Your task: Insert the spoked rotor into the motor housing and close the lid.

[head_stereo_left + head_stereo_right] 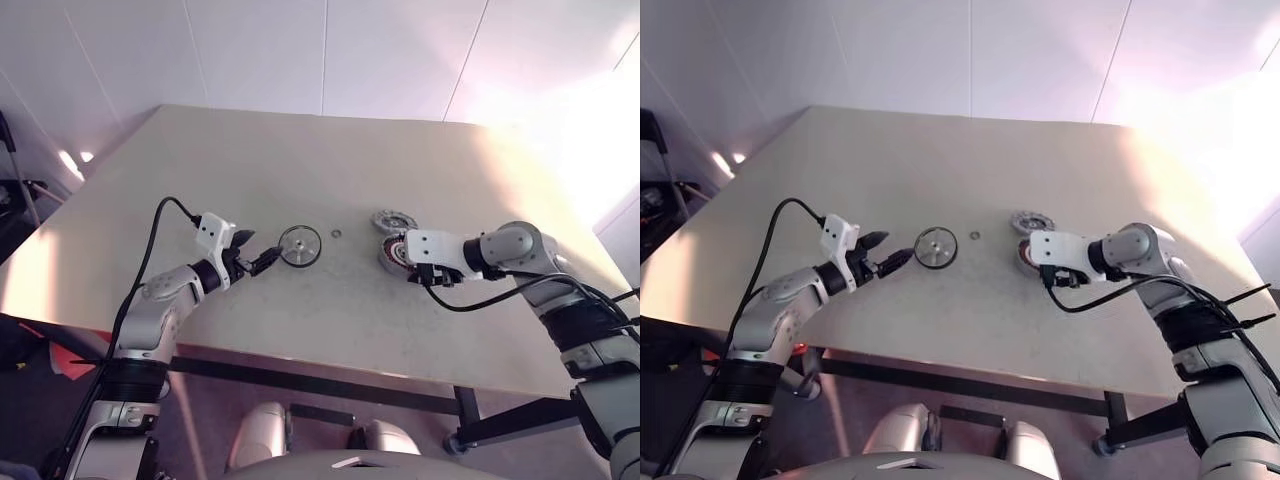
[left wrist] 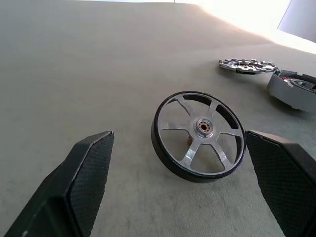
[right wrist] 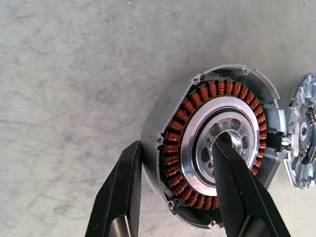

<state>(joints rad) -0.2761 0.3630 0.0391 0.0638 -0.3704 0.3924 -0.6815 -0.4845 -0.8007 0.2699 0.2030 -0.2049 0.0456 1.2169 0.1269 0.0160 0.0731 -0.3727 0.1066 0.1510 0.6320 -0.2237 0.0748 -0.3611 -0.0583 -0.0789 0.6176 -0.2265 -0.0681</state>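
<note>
my left claw (image 1: 262, 260) is released, its two black fingers (image 2: 81, 182) spread wide and held low over the bench (image 1: 300, 170). the spoked rotor (image 2: 198, 136) rests tilted up on the bench just ahead of that claw, between the lines of the two fingers but touching neither. i can see its black rim, pale silver spokes and a small hub in the middle.

my right claw (image 3: 175, 190) is clamped partway on the motor housing (image 3: 217, 143). one finger presses against the outside of the grey wall and the other reaches down into the dark centre, so the wall and the copper-red windings sit between them. the housing looks tilted in this grip, though i cannot tell whether it is clear of the bench.

the lid (image 1: 393, 221) lies on the bench just beside the housing, on its far side. from the right wrist camera its notched grey edge sits right up against the housing's rim; whether they actually touch, i cannot say.

a tiny washer (image 1: 336, 234) rests on the bench between the rotor and the lid, apart from both. the rotor and the housing are well apart from each other.
</note>
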